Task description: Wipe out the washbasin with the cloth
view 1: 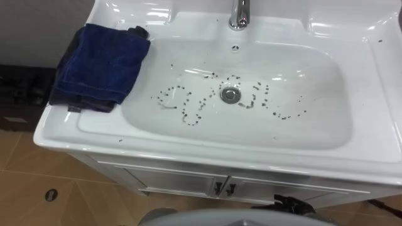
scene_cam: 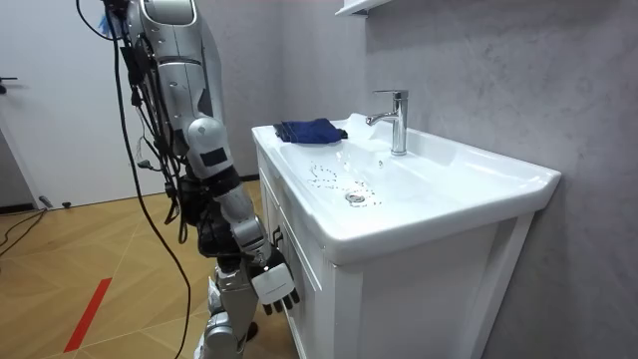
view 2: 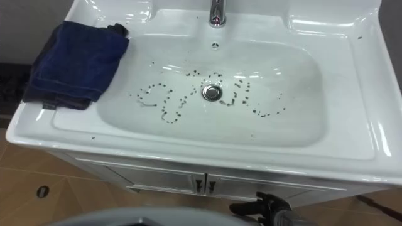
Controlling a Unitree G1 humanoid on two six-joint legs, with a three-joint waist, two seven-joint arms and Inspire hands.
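Blue cloth [view 1: 100, 66] lies folded on the basin's [view 1: 251, 154] left rim, up and left of the right hand [scene_cam: 274, 282], which hangs slack-fingered and empty by the cabinet [view 1: 188, 182]. Cloth sits on the left arm's side.

No legible text — basin [view 1: 301, 135], cloth [view 1: 100, 63] unlettered

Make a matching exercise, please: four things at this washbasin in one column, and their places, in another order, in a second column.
Things:
1. blue towel
2. chrome faucet
3. drain
4. dark specks

Places:
A. bottom centre of the basin
B. scattered around the drain
C. on the basin's left rim
D. back edge, in the middle

Pairs: 1-C, 2-D, 3-A, 4-B.
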